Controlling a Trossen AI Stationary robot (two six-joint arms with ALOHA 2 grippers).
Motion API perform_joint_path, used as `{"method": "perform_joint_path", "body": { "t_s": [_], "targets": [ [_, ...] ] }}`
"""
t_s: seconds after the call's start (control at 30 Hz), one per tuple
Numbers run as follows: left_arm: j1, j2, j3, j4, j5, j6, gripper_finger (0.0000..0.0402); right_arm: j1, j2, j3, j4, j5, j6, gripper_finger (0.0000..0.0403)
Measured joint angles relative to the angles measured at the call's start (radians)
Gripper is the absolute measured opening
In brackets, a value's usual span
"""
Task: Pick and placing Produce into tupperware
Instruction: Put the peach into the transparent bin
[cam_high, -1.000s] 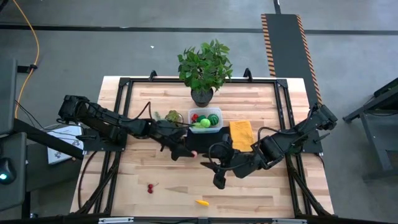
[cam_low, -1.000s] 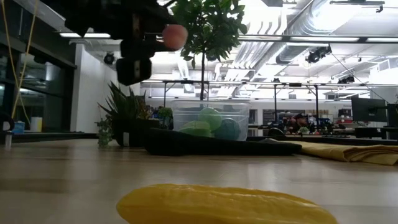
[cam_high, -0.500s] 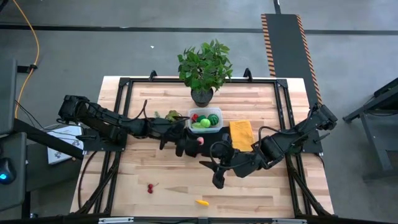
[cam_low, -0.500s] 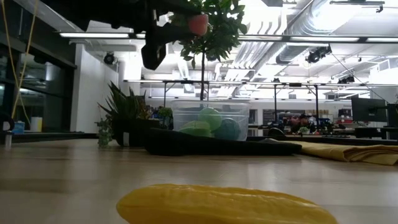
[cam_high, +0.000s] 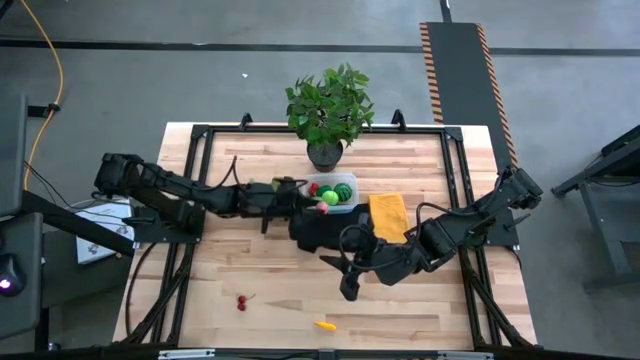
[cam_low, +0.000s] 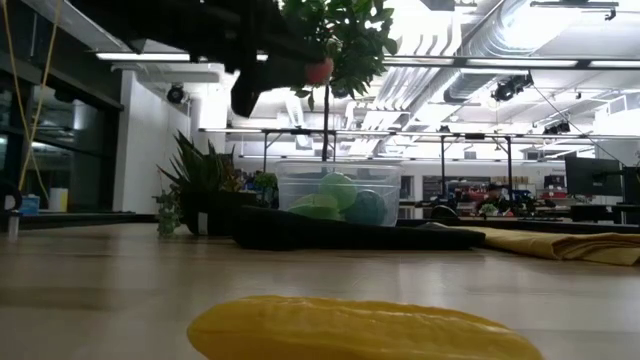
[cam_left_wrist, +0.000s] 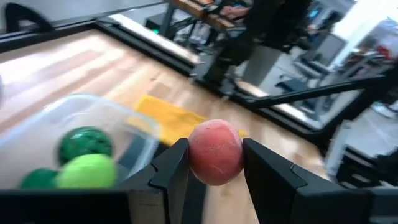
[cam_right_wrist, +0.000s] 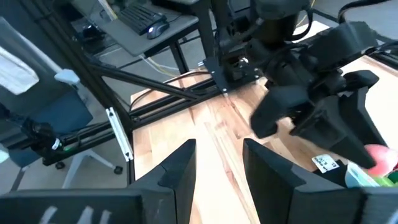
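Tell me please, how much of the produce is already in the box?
Done: green pieces lie in the tupperware. In hand: the left end effector holds a red fruit at the box. Left: cherries and a yellow piece on the table. The right end effector waits, open.

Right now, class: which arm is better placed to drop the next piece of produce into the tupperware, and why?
The left. Its gripper is shut on a red ball and is moving above the tupperware rim. The right gripper is open, holds nothing, and sits nearer the table's front.
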Motion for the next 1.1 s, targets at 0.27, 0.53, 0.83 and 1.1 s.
{"method": "perform_joint_path", "body": {
  "t_s": [0.27,0.53,0.83,1.1],
  "targets": [
    [0.101,0.000,0.022,-0.182,0.059,0.072,0.0136,-0.005,0.000,0.000,-0.003,0.039,0.018,0.0124],
    [0.155,0.000,0.173,-0.506,0.050,0.273,0.0136,-0.029,0.000,0.000,-0.009,0.039,0.024,0.0124],
    [0.230,0.000,0.224,-0.615,0.061,0.344,0.0136,-0.055,0.000,0.000,-0.014,0.039,0.010,0.0124],
    [0.257,0.016,0.224,-0.659,0.061,0.338,0.0136,-0.059,0.000,0.000,-0.018,0.038,0.006,0.0124]
  ]
}}
